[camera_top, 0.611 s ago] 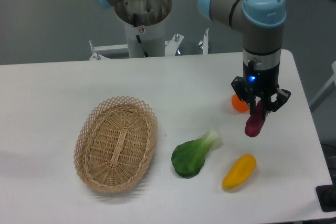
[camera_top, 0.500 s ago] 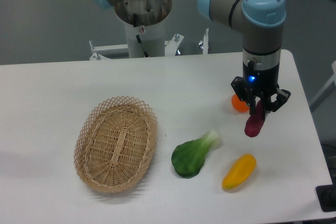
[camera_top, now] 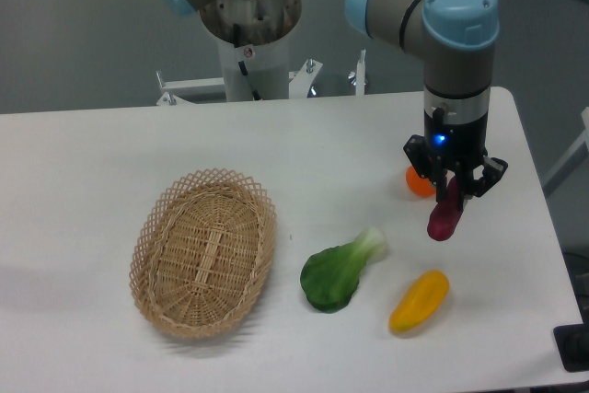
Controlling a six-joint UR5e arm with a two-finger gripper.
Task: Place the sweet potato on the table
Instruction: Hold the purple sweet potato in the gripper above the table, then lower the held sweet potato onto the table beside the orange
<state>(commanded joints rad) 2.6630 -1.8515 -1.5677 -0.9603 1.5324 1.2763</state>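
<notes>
1 gripper clamps the sweet potato, hanging above the table.

No writing, label, brand or number can be read anywhere; a small red-and-white sticker on the robot base is too blurred to make out.

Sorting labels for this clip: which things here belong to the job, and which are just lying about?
Job: sweet potato, held by the gripper; table.
Lying about: basket, bok choy, pepper, orange.
</notes>
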